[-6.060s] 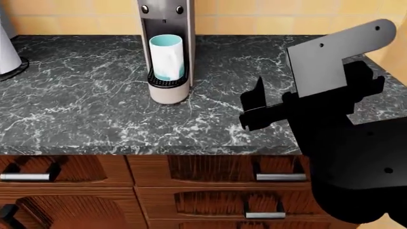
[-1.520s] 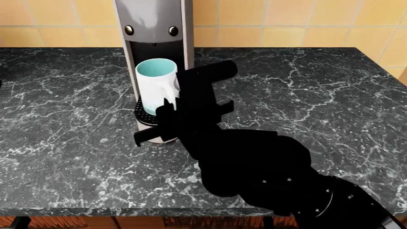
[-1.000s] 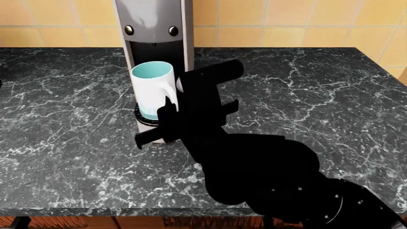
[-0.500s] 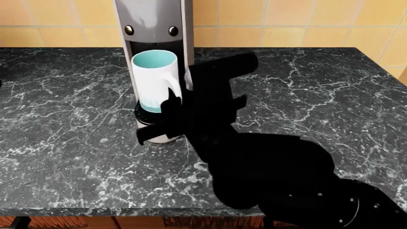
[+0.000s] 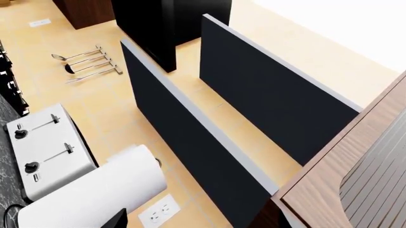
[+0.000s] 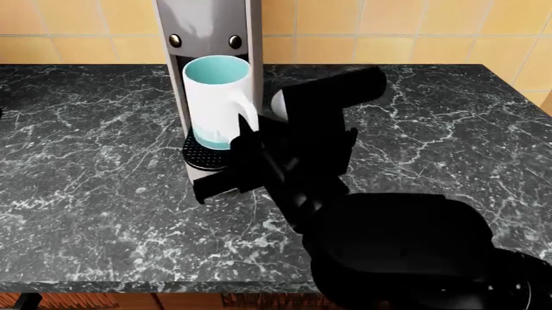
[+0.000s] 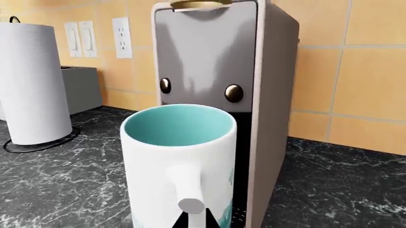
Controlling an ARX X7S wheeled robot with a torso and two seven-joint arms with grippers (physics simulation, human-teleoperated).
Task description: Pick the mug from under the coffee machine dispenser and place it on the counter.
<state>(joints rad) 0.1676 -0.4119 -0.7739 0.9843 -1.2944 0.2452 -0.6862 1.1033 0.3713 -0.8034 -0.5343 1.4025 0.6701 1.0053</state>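
Currently: mug (image 6: pixel 217 100) lifted off drip tray (image 6: pixel 205 155), right gripper (image 6: pixel 250 145) jaws pinching its handle; next, carry to open surface (image 6: pixel 95 187).

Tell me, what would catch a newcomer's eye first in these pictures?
Probably the tall white mug with its pale teal inside, standing out against the slim grey coffee machine right behind it. Next comes the big black robot arm filling the lower right of the head view, its gripper at the mug's handle side. All this sits over a black, white-veined counter backed by warm yellow tiles.
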